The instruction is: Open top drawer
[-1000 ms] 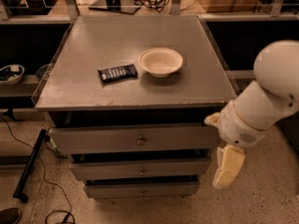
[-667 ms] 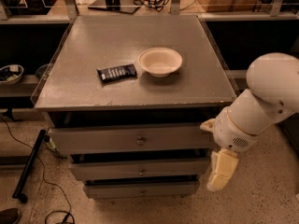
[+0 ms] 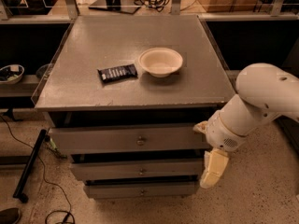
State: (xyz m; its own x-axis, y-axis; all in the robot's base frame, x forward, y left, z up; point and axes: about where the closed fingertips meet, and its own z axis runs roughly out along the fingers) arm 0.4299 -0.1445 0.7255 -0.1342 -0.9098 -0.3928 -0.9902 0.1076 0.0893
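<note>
Counts: one arm (image 3: 261,101), one tool (image 3: 214,169), one desk (image 3: 84,90), three drawers, three knobs, one bowl (image 3: 160,61), one bar (image 3: 117,73).

Tool: cream, slants down and left from the white wrist. Spread wide.

Top drawer (image 3: 107,140): up and left of the tool, its grey front running left from just beside the wrist. Brass knob (image 3: 141,140) at its centre, well left of the tool. A dark gap lies between the front's upper edge and the desk top; the drawer's inside is hidden.

Middle drawer (image 3: 117,170): level with the tool, its right end just beside it; touching or not, cannot tell. Bottom drawer (image 3: 117,190): below and left of the tool, its knob hard to make out.

On the desk, up and left of the tool: pale bowl, bare inside showing; dark wrapped bar just beyond it on the far side from the tool, apart from it, label unreadable.

Far left: dish (image 3: 10,73) on a low shelf, cut by the edge, contents unclear. Black pole (image 3: 29,164) and cables (image 3: 51,190) on the floor. Shoe (image 3: 8,215) cut off at the corner. Arm cut off at the right edge.
</note>
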